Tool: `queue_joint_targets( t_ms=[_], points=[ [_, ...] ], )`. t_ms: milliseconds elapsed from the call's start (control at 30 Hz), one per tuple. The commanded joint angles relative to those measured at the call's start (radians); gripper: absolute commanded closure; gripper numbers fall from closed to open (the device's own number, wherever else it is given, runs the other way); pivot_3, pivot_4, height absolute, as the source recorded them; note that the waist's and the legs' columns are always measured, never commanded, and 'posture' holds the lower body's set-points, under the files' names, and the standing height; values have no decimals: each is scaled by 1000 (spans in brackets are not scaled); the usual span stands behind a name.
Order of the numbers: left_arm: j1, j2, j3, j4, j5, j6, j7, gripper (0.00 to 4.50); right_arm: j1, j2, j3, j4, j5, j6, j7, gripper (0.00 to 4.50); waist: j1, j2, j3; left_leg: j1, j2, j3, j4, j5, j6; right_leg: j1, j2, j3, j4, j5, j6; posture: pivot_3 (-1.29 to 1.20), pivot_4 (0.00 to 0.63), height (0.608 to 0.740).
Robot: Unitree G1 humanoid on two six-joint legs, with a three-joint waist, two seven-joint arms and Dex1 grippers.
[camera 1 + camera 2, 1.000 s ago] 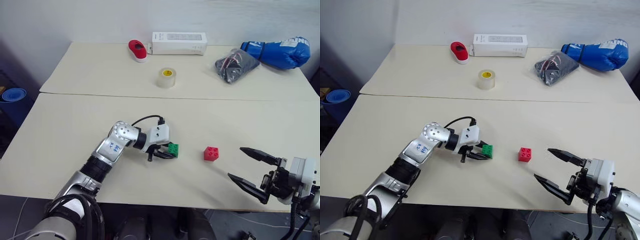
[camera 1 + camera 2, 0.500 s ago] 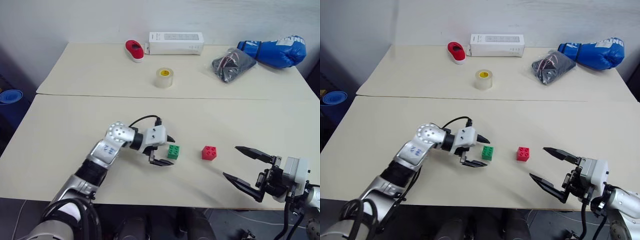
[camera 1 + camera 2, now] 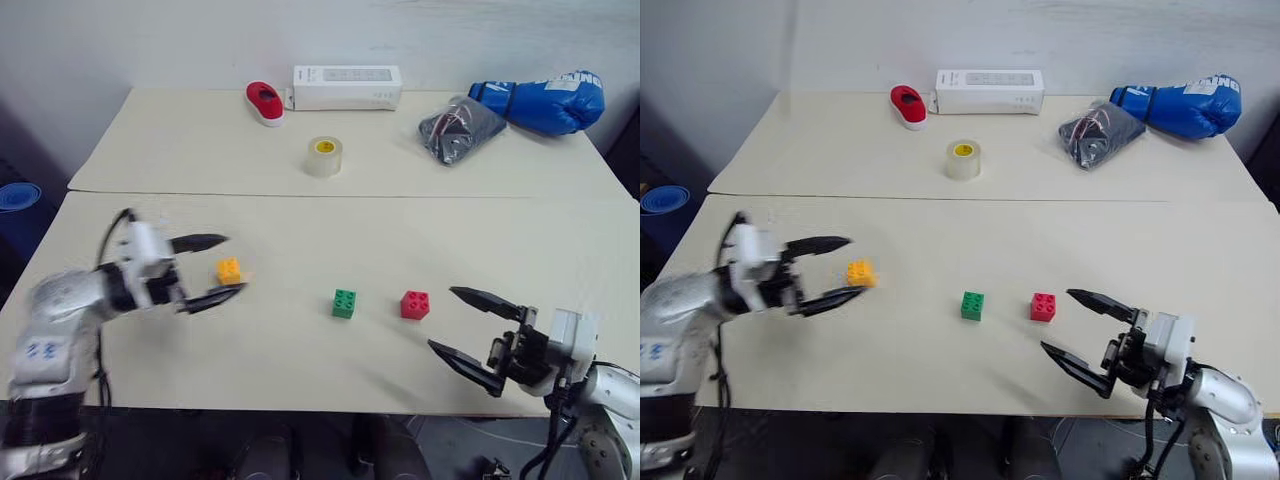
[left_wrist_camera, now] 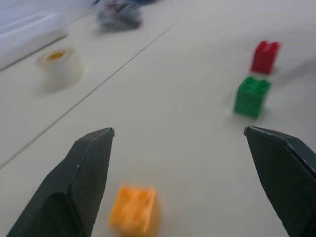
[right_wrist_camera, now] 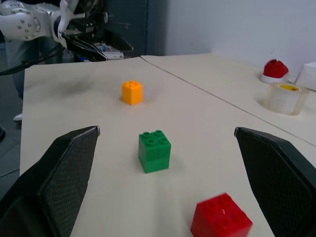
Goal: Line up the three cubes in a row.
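Risk: orange-yellow cube (image 3: 229, 270), below the wide-spread left hand (image 3: 212, 268), could be knocked further from green cube (image 3: 344, 303) and red cube (image 3: 415, 305) if clipped; right hand (image 3: 470, 331) likewise spread wide, empty.

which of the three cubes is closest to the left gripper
The orange-yellow cube: it sits below the open fingers of the left gripper. The green cube and red cube stand side by side farther right, nearer the right gripper.

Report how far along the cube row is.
Done: the green cube and red cube sit side by side, apart, near the table's front edge. In hand: nothing; the left gripper is open above the orange-yellow cube, not gripping it. The right gripper is open beside the red cube. Left: bring the orange-yellow cube into line.
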Motion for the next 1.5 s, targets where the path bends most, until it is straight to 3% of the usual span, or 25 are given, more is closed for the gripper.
queue_joint_targets(
  t_ms=[33,167,300,433,567,700,833,933,1167,1200,1333,1500],
  points=[
    [90,23,143,112,2,-97,22,88,-10,-5,24,-15,-12,-46,29,0,3,0,0,0,0,0,0,0,0,0,0,0,0,0,0,0,150,740],
    [146,53,192,245,-9,-93,28,88,-19,-14,37,-7,-26,-69,45,0,20,-2,-1,0,0,0,0,-2,1,0,-1,0,-5,0,0,0,150,740],
    [108,70,136,248,-27,-57,-11,88,-35,-12,40,12,-37,-84,41,0,24,-4,-2,0,-1,-1,0,-4,1,0,-3,0,-5,0,0,0,150,740],
    [-12,77,14,217,-28,2,-55,88,-48,-12,42,30,-46,-95,33,0,19,-4,-2,0,-1,-1,0,-4,0,0,-3,0,-4,0,0,0,150,740],
    [-171,86,-169,291,56,-48,-156,88,-54,-13,36,48,-55,-106,21,0,14,-4,-2,0,-1,1,0,-4,0,0,-1,0,1,0,0,0,150,740],
    [-359,46,-304,478,147,-152,-208,88,-37,-20,19,33,-52,-100,0,0,10,-4,-2,0,-1,3,0,-3,0,-1,2,1,1,0,0,0,150,740],
    [-459,13,-359,631,187,-237,-250,88,-1,-27,-4,16,-48,-106,-12,0,6,-4,-2,0,0,6,0,-3,0,-2,10,0,1,0,0,0,150,740],
    [-507,6,-384,719,212,-299,-285,639,28,-18,-19,24,-49,-130,-7,0,3,-4,-2,0,1,8,0,-3,0,-3,11,1,1,0,1,0,150,740],
    [-544,-16,-415,720,201,-328,-390,2871,121,10,-41,40,-55,-202,-15,0,5,-4,-2,0,1,8,1,-3,0,-3,11,3,1,0,1,0,150,740],
    [-546,-28,-438,693,207,-340,-412,3020,132,14,-42,46,-58,-215,-12,0,7,-4,-2,0,1,8,1,-3,0,-3,11,3,1,0,1,0,150,740],
    [-601,-88,-532,634,250,-381,-472,3014,147,11,-44,71,-57,-243,4,0,18,-4,-2,0,2,7,2,-3,0,-3,11,6,2,0,1,0,150,740],
    [-661,-134,-566,713,278,-430,-461,3014,154,1,-37,85,-51,-250,15,0,15,-4,-2,-1,1,6,6,-4,1,-2,11,5,2,1,1,0,150,740]
  ],
)
